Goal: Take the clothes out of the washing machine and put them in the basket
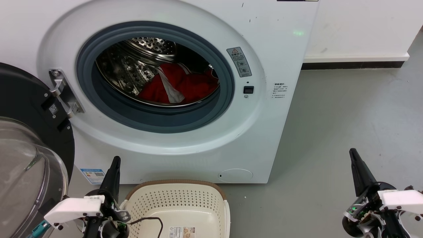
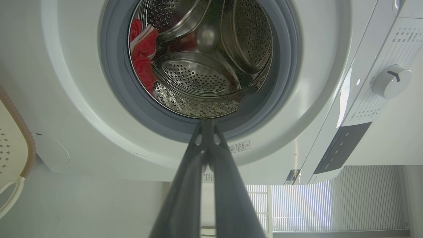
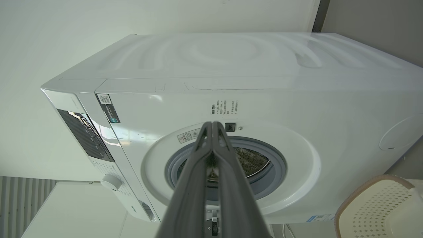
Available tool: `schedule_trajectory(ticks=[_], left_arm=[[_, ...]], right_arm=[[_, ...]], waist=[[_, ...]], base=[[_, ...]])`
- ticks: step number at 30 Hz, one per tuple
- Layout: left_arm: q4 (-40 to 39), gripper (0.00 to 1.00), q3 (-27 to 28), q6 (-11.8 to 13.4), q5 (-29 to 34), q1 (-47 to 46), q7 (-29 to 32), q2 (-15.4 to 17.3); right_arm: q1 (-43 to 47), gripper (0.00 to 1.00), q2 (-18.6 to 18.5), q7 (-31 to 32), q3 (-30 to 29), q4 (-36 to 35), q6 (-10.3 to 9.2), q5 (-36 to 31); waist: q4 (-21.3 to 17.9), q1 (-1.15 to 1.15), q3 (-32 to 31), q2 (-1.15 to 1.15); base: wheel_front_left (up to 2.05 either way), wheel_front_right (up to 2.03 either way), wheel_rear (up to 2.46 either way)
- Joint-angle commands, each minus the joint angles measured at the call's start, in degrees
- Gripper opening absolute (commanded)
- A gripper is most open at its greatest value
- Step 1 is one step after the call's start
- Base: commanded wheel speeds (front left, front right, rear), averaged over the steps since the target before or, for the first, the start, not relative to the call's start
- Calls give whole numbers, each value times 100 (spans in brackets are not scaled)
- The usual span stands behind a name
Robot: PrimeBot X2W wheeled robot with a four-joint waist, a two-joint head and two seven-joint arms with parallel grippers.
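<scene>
Red clothes [image 1: 185,84] with white trim lie heaped in the steel drum [image 1: 132,66] of the washer [image 1: 198,155], ahead of and above both sets of jaws, nearer the left pair. The left jaws are closed and empty, their dark fingers [image 1: 113,173] pressed together and aimed at the washer's front below the porthole. The right jaws, well off to the right over the grey floor [image 1: 330,132], are likewise closed on nothing, fingers [image 1: 361,173] together. The basket [image 1: 175,201] sits on the floor just right of the left jaws, between the two pairs and against the washer's foot. The glass door [image 1: 29,132] hangs open left of the left jaws.
</scene>
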Motion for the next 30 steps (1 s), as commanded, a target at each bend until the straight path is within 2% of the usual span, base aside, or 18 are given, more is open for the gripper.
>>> schedule_trajectory(ticks=[1, 20, 21, 22, 23, 24, 30], left_arm=[[-2, 0, 11, -9, 2, -35, 12, 12], [-2, 0, 11, -9, 2, -35, 12, 12], [-2, 100, 11, -9, 2, -35, 12, 12], [12, 100, -1, 1, 2, 6, -5, -2], [49, 0, -10, 1, 4, 29, -9, -7], [92, 100, -17, 1, 5, 74, -11, -12], [-2, 100, -2, 1, 221, 171, -162, -15]], right_arm=[[-72, 0, 16, 7, -3, 8, -2, -31], [-72, 0, 16, 5, -1, 7, -2, -29], [-72, 100, 16, 5, -1, 7, -2, -29], [8, 100, 1, -6, 2, 13, 0, 0], [33, 0, 2, -9, 7, 52, 0, -1], [71, 100, 6, -10, 11, 102, -1, -1], [159, 100, 9, -162, 34, 108, -1, -176]], waist=[[0, 0, 0, 0], [0, 0, 0, 0], [0, 0, 0, 0], [0, 0, 0, 0], [0, 0, 0, 0], [0, 0, 1, 0], [3, 0, 4, 0]], base=[[0, 0, 0], [0, 0, 0], [0, 0, 0], [0, 0, 0], [0, 0, 0], [0, 0, 0], [0, 0, 0]])
